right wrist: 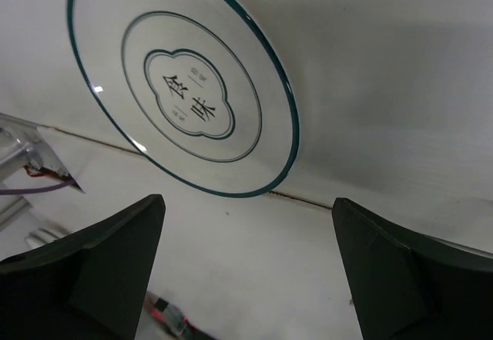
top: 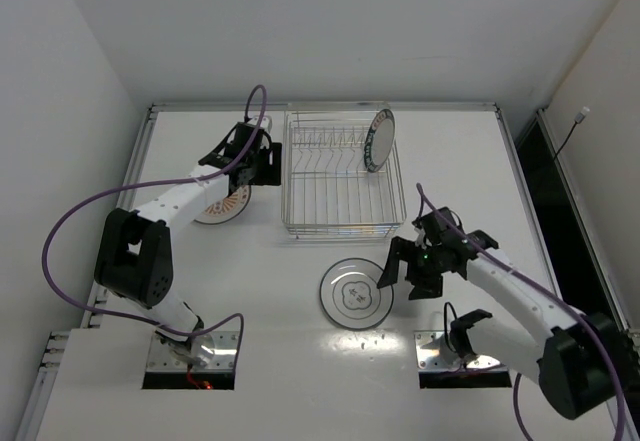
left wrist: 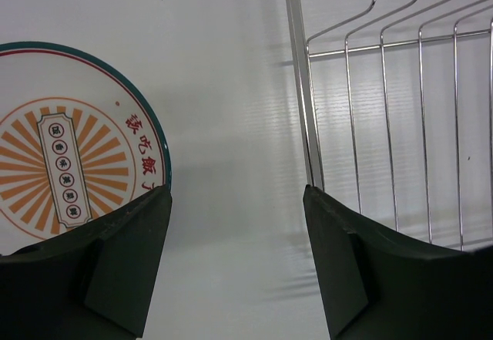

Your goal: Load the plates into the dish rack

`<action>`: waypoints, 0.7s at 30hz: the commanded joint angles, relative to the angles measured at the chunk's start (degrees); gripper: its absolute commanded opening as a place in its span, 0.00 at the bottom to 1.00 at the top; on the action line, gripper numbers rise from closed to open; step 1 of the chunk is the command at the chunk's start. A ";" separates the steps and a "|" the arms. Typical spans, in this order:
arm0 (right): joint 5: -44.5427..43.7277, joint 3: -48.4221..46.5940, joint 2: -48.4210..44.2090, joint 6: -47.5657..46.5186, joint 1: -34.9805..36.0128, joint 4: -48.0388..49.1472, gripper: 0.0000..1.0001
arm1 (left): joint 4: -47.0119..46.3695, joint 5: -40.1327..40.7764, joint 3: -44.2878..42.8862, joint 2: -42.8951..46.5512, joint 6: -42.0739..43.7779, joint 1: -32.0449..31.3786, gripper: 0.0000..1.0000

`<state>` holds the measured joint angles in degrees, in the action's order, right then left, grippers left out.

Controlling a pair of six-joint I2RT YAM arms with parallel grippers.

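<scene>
The dish rack (top: 345, 231) sits in the middle of the desk (top: 200, 291), closer to the far edge. One teal-rimmed plate (top: 379, 141) already stands on its rim at the end of the rack nearer the right edge. Two plates lie flat on the desk. The orange-patterned plate (left wrist: 69, 155) lies just beside the rack, on the side toward the left edge, and is partly covered by the left arm in the top view. The flower-outline plate (top: 355, 294) lies between the rack and the near edge.

The left pincer (left wrist: 233, 197) is spread wide and holds nothing, hanging over bare desk between the orange-patterned plate and the rack's side wire. The right pincer (right wrist: 248, 205) is also spread and empty, just beside the flower-outline plate on the side toward the right edge. One finger (top: 390, 269) is close to the plate's rim; I cannot tell whether it touches.

The plates look glazed, so probably stiff, smooth, slippery and liable to chip if knocked against the wires. Lying flat, each offers only its thin raised rim. A finger would have to slide under the lip with the other on top, pinching the edge. Held that way the plate would likely sag and twist, so a firm grip seems wise before tipping it upright between the prongs.
</scene>
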<state>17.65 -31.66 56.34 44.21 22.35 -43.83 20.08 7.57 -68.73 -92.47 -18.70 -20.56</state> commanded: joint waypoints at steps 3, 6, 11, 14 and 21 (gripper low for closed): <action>10.72 4.85 7.19 -0.88 -3.62 10.68 0.87 | -1.71 1.13 0.00 2.47 0.33 -0.01 0.67; 13.10 6.17 9.66 -3.06 -6.70 12.45 0.87 | -1.71 1.65 0.00 2.47 0.33 -0.01 0.67; 13.63 6.79 12.38 -3.60 -9.42 15.26 0.76 | -1.18 2.18 0.00 3.52 0.33 -0.01 0.67; 14.16 7.31 14.76 -3.60 -9.96 17.90 0.69 | -1.18 2.71 0.00 3.52 0.33 -0.01 0.67; 12.07 6.18 19.95 1.05 -7.59 21.25 0.64 | -1.18 3.76 0.00 4.66 0.86 -0.01 0.67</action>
<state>30.00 -24.60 75.55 43.22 13.74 -25.98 20.14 10.13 -68.73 -90.76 -18.46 -20.56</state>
